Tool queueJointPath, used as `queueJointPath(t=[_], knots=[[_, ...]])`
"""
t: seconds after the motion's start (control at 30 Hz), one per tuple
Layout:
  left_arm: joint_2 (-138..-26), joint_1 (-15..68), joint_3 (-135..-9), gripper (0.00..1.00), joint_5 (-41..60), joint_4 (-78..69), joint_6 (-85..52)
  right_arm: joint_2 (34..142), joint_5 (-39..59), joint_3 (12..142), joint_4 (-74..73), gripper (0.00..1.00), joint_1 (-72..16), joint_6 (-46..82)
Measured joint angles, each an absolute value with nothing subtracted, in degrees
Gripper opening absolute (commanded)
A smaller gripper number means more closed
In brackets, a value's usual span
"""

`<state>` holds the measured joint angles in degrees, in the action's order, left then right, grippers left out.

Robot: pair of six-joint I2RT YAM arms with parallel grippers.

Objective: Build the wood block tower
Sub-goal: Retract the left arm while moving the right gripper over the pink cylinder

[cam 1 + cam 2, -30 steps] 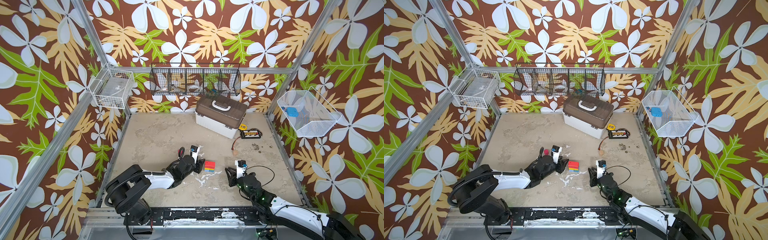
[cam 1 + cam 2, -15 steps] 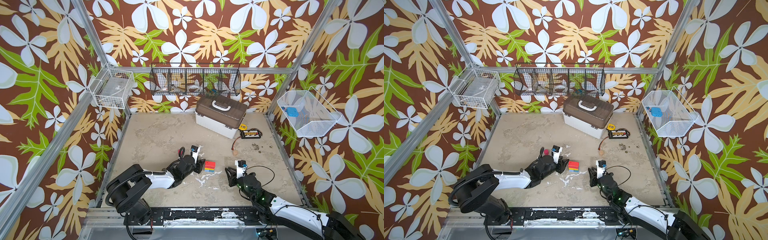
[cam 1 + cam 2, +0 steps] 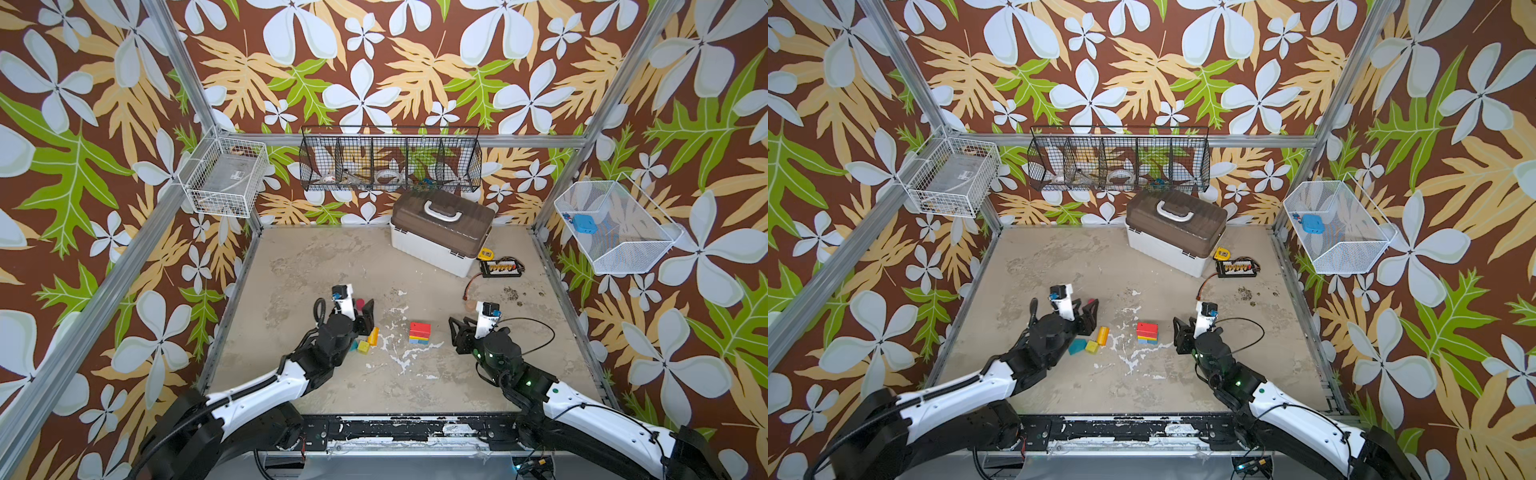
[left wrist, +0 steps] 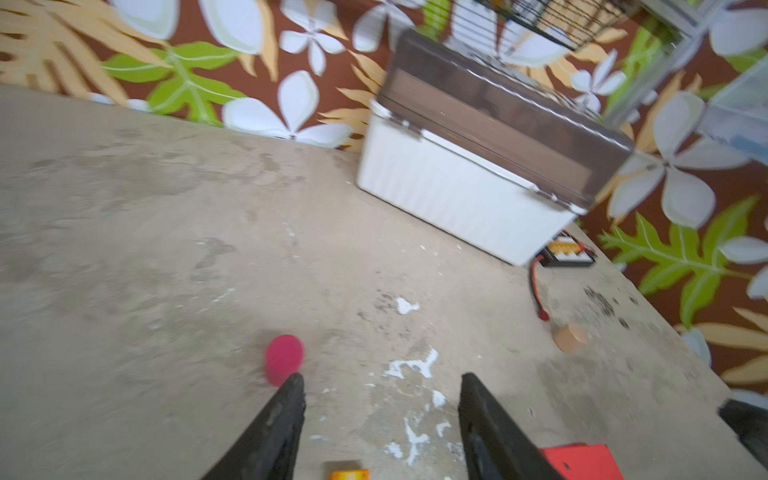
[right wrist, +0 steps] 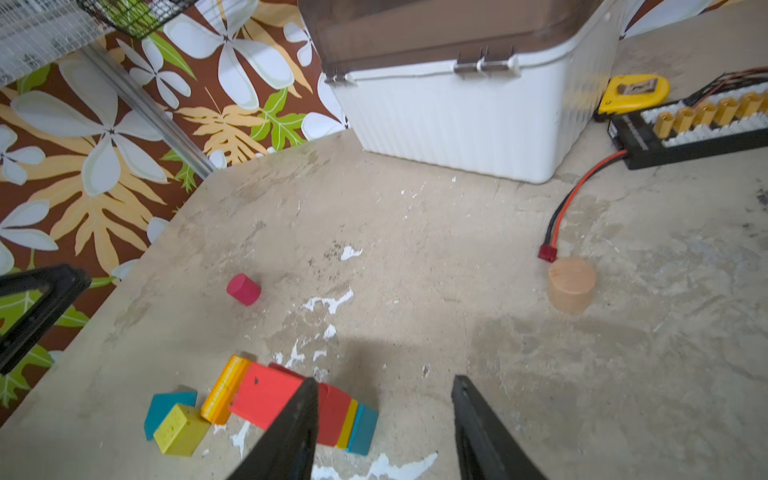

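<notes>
The tower (image 3: 419, 332) is a short stack near the table's middle: a red block on top, a yellow layer, blue at the bottom; it also shows in the right wrist view (image 5: 332, 409). Left of it lie an orange cylinder (image 3: 373, 336), a yellow cube (image 3: 363, 347) and a teal block (image 3: 353, 345). A pink cylinder (image 4: 284, 359) lies just beyond my left gripper (image 4: 380, 376), which is open and empty. My right gripper (image 5: 383, 379) is open and empty, just right of the tower. A bare wood cylinder (image 5: 571, 289) stands farther back on the right.
A white case with a brown lid (image 3: 440, 237) stands at the back. Beside it lie a yellow tape measure (image 5: 633, 92) and a black connector board (image 5: 698, 129) with a red-and-black lead (image 5: 569, 203). Wire baskets (image 3: 390, 160) hang on the walls.
Both grippers have opened. My left gripper has drawn back to the left, away from the tower, uncovering the loose blocks. The right arm has barely moved.
</notes>
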<state>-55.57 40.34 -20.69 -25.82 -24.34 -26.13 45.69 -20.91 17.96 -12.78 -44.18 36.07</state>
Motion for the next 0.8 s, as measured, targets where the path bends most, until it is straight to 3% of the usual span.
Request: queueJointPath(t=[0.2,0.33,0.5,0.8], knots=[[-38.7,32.8,-13.8,0.77,-35.0,-15.9,-28.3,55.6,-19.9,31.1,-7.8,0.82,-44.1,36.5],[-36.8,29.4,-10.0,0.81,-38.0,-16.7,-28.3,66.2,-20.3,43.9,-2.7,0.81,-43.1,35.4],[-47.9,26.6,-10.9,0.83,-40.2,-17.4,-29.7,75.8,-18.0,55.5,4.0,0.74,-41.9,34.2],[-47.1,25.8,-10.3,0.88,-40.7,-19.5,-31.2,79.2,-10.1,56.8,6.9,0.74,-47.5,31.5]])
